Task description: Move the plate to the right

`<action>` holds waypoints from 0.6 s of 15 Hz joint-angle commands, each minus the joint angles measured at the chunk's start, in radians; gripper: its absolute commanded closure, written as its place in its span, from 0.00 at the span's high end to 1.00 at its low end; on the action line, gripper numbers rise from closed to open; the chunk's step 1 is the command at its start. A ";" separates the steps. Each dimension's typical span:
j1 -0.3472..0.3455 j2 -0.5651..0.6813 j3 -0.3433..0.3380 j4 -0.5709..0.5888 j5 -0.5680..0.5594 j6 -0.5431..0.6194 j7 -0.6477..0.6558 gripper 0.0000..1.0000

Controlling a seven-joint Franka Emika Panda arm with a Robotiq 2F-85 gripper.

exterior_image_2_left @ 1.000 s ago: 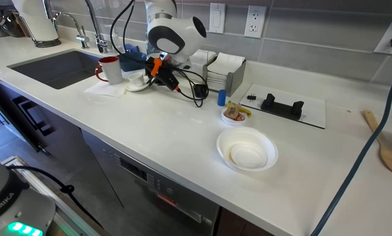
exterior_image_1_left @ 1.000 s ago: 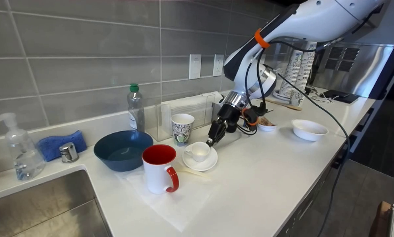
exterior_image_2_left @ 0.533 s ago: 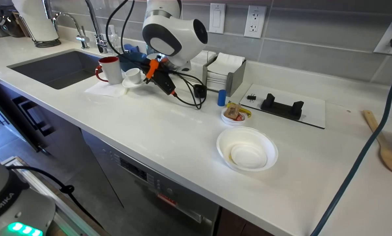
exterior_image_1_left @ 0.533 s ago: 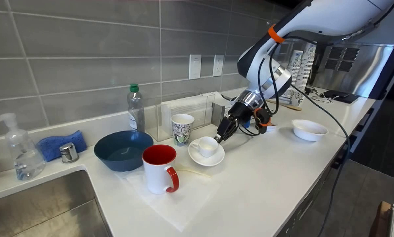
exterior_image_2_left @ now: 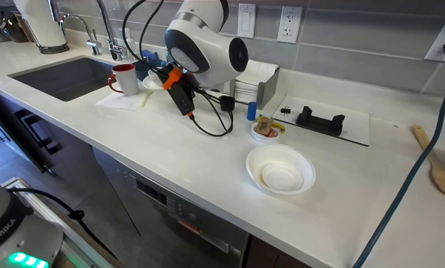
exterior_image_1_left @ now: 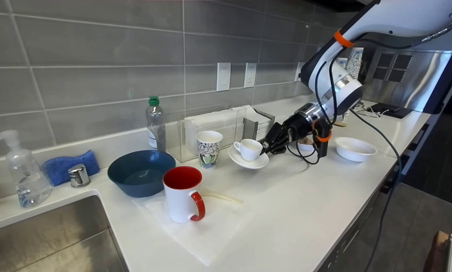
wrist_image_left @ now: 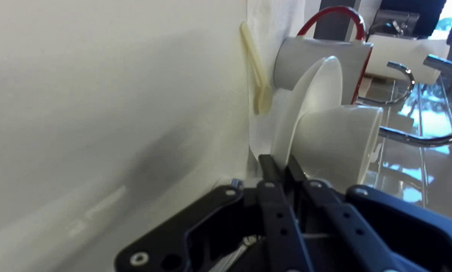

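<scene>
The plate point(exterior_image_1_left: 254, 164) is a small white saucer with a small white cup point(exterior_image_1_left: 249, 150) standing on it. My gripper point(exterior_image_1_left: 266, 147) is shut on the plate's rim, on the side toward the arm. In the wrist view the two fingertips point(wrist_image_left: 281, 168) pinch the rim of the plate point(wrist_image_left: 330, 77), with the cup point(wrist_image_left: 332, 139) close beside one finger. The plate looks held a little above the counter, slightly tilted. In an exterior view the arm hides part of the plate point(exterior_image_2_left: 150, 85) and the fingertips.
A patterned paper cup point(exterior_image_1_left: 209, 150), napkin holder point(exterior_image_1_left: 250, 129), blue bowl point(exterior_image_1_left: 141, 173) and red-white mug point(exterior_image_1_left: 180, 194) stand near the plate. A pale spoon point(exterior_image_1_left: 222, 195) lies on the counter. A small packet bowl point(exterior_image_2_left: 264, 134) and white bowl point(exterior_image_2_left: 281, 175) stand farther along.
My gripper has carried the plate and cup up and away from the mug and spoon, toward the napkin holder side. The arm has drawn back with it. The other objects have not moved.
</scene>
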 commanded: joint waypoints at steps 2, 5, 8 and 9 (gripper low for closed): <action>0.014 -0.090 -0.060 -0.111 0.109 0.025 0.122 0.02; 0.012 -0.114 -0.091 -0.155 0.178 0.073 0.165 0.02; 0.014 -0.110 -0.113 -0.172 0.256 0.160 0.190 0.02; 0.018 -0.113 -0.116 -0.180 0.286 0.196 0.199 0.02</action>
